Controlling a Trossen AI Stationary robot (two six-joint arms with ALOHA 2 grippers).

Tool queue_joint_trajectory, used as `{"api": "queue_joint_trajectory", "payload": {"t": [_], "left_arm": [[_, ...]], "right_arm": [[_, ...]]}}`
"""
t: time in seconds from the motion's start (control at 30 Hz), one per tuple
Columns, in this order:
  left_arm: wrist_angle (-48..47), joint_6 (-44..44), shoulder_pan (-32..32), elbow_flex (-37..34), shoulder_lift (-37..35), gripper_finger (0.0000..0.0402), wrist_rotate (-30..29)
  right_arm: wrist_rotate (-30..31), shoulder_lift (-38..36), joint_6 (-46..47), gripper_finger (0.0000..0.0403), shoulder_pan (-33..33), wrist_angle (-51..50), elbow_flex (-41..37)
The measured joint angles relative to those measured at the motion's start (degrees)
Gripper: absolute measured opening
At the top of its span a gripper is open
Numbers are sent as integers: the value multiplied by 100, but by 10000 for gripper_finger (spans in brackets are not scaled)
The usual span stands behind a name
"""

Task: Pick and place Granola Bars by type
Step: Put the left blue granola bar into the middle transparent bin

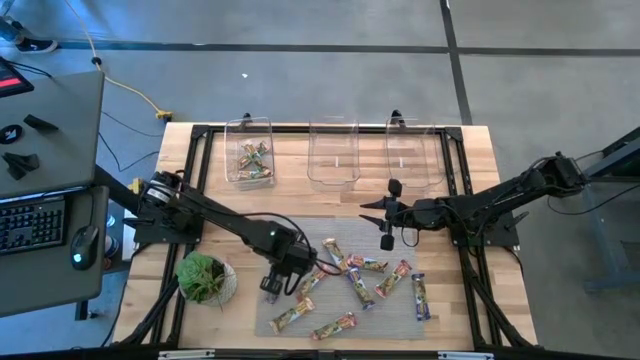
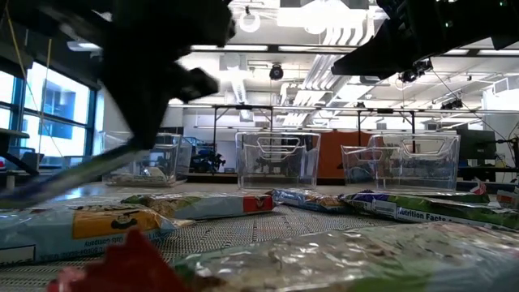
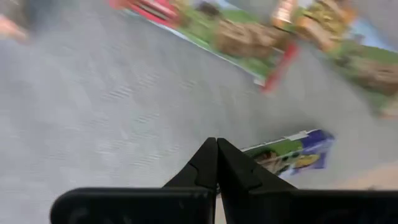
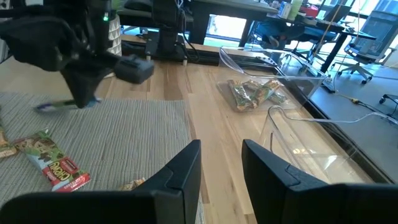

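The left gripper, jaws pinched on a purple-ended bar, is hanging over the mat's left part; the thin grip is risking a slip. The right gripper, jaws apart and empty, is waiting near the desk's middle. Other granola bars are lying on the mat.

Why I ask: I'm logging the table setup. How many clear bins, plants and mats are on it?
Clear bins: 3
Plant: 1
Grey mat: 1
Total: 5
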Motion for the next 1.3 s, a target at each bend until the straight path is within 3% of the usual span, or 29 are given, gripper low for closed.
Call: {"api": "queue_joint_trajectory", "payload": {"t": [0.23,0.43,0.83,1.0,1.3], "left_arm": [[-3,631,204,607,0,0,-1642],[1,1149,738,1144,0,0,-2181],[272,2657,1955,2203,0,0,-3839],[562,3194,2637,2568,-2,0,-3640],[1297,2368,4189,1992,221,0,-1298]], "right_arm": [[1,0,4,101,0,0,0],[1,0,13,101,0,0,0],[1,0,260,101,1,-123,0],[1,0,319,101,0,-258,0],[1,-2,319,101,1,-239,0]]}}
